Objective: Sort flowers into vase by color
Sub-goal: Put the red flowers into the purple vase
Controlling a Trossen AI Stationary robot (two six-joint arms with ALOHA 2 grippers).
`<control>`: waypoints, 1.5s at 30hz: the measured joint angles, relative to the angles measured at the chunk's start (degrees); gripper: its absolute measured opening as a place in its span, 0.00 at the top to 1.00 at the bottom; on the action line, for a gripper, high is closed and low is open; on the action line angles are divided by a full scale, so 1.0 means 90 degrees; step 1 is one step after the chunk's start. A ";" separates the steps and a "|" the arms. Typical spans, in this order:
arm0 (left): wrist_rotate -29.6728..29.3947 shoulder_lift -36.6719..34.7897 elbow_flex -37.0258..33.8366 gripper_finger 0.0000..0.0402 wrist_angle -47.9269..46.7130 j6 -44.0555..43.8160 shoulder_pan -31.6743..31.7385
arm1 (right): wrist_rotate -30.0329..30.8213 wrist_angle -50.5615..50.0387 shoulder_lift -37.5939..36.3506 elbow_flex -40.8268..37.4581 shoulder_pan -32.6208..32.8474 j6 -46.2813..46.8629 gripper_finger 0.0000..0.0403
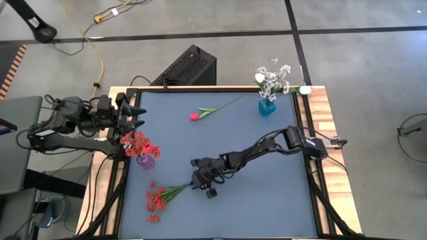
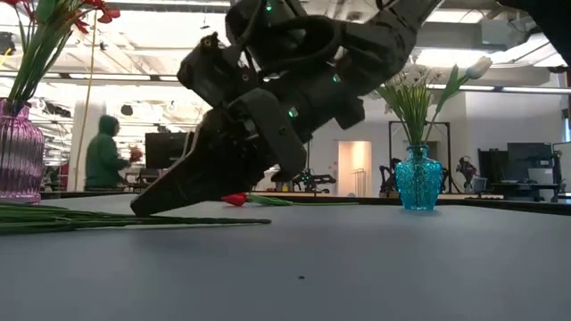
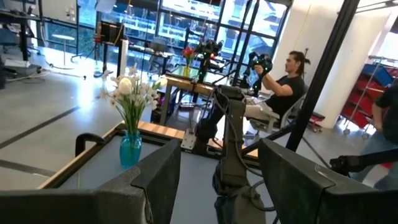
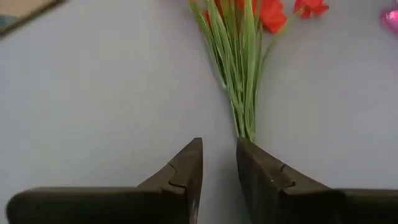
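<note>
A bunch of red blossoms (image 1: pixel 155 199) lies flat on the table, its green stems (image 4: pixel 239 68) pointing at my right gripper (image 4: pixel 219 152). That gripper is open and slants down, its fingertips low over the table (image 2: pixel 147 207) at the stems' cut end (image 4: pixel 246 134). A red tulip (image 1: pixel 195 116) lies at the far middle. Red flowers stand in a purple vase (image 1: pixel 147 160), white ones in a blue vase (image 1: pixel 267 107). My left gripper (image 1: pixel 137 113) waits open at the left edge, held level above the table. My right gripper's fingers slant down from the table's right side, in line with the stems. One fingertip (image 4: pixel 249 149) stands right at the stems' cut end. I cannot tell whether it touches them. The bunch lies flat on the table.
A black box (image 1: pixel 187 67) stands beyond the table's far edge. Wooden rails (image 1: pixel 320 133) border the table's sides. People sit and stand in the room behind the table. Bare tabletop (image 1: pixel 267 200) stretches along the near right.
</note>
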 joint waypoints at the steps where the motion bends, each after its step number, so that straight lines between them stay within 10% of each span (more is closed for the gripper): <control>1: -0.0001 0.0000 0.0000 0.49 -0.0022 0.0000 0.0001 | 0.0007 -0.0128 0.0008 0.0051 -0.0005 0.0000 0.68; 13: 0.0019 0.0000 0.0000 0.49 -0.0128 0.0019 0.0002 | 0.0024 -0.0385 -0.0252 0.0063 -0.0088 -0.0022 0.46; 26: 0.0019 0.0000 0.0000 0.49 -0.0356 0.0022 0.0001 | 0.0003 -0.0567 -0.0221 0.0061 -0.0439 -0.0049 0.48; 38: 0.0002 0.0002 0.0000 0.49 -0.0345 0.0023 0.0000 | -0.0013 -0.0475 0.0217 0.0179 -0.0399 -0.0046 0.59; 45: -0.0002 0.0002 0.0000 0.49 -0.0343 -0.0011 0.0000 | 0.0008 -0.0781 0.0411 0.0371 -0.0399 0.0171 0.88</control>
